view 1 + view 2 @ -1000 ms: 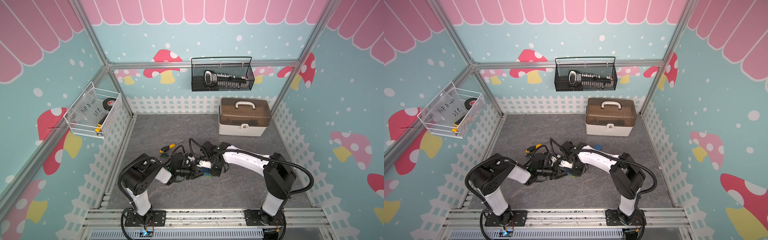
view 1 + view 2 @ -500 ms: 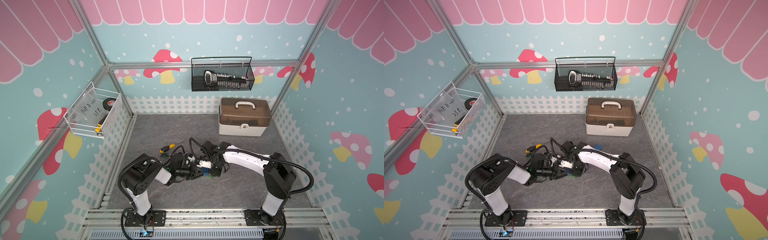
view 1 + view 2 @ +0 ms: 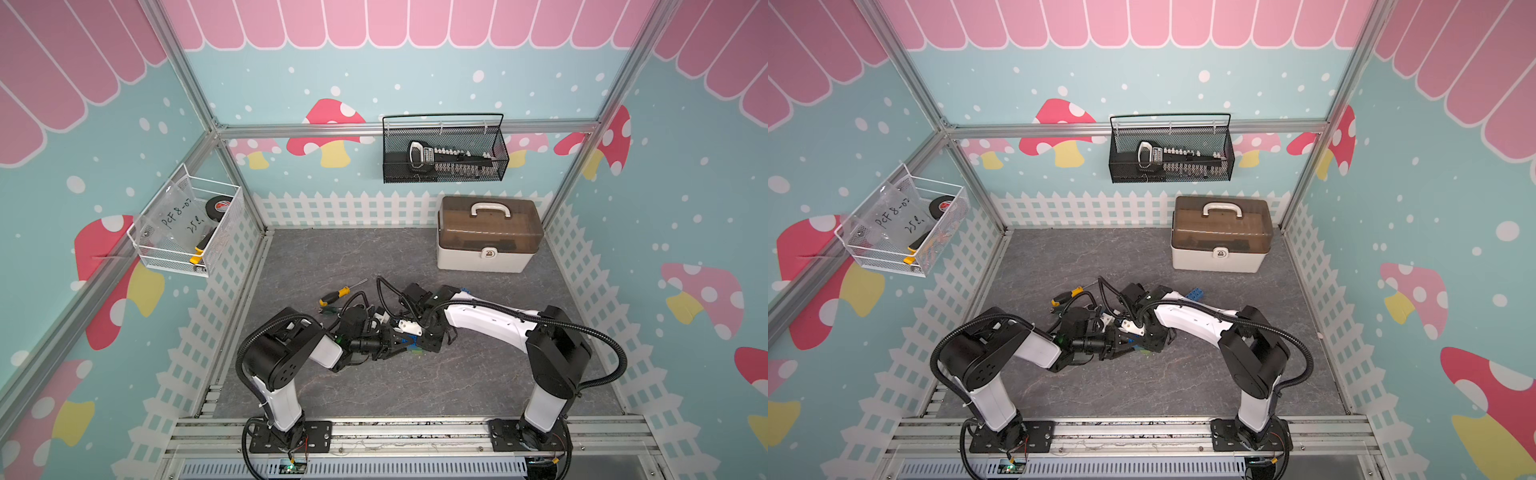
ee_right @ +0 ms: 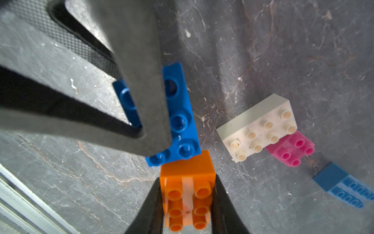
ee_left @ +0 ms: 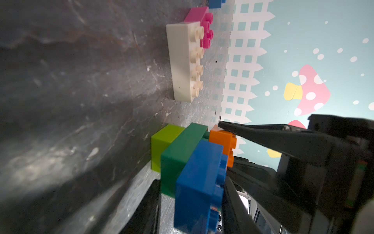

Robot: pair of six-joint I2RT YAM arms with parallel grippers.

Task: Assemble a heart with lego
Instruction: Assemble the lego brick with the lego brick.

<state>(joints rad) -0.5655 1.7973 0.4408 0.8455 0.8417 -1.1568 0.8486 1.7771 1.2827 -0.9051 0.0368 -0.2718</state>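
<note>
In the left wrist view my left gripper [image 5: 191, 182] is shut on a joined stack: blue brick [image 5: 198, 182] on dark green brick [image 5: 180, 154] on lime brick [image 5: 162, 143]. One of its fingers [image 4: 137, 81] lies across the blue brick's studs [image 4: 180, 113]. My right gripper [image 4: 187, 182] is shut on the orange brick [image 4: 188, 194], which butts against the blue brick's end above the green one [image 5: 221, 139]. Loose on the floor lie a white brick [image 4: 259, 125], a pink brick [image 4: 291, 150] and a second blue brick [image 4: 342, 186]. In both top views the grippers meet mid-floor [image 3: 409, 341] [image 3: 1131, 345].
A yellow-handled screwdriver [image 3: 338, 294] lies just behind the arms. A brown-lidded toolbox [image 3: 488, 237] stands at the back right. A black wire basket [image 3: 444, 153] hangs on the back wall and a white one [image 3: 187, 226] on the left wall. Picket-fence walls surround the floor.
</note>
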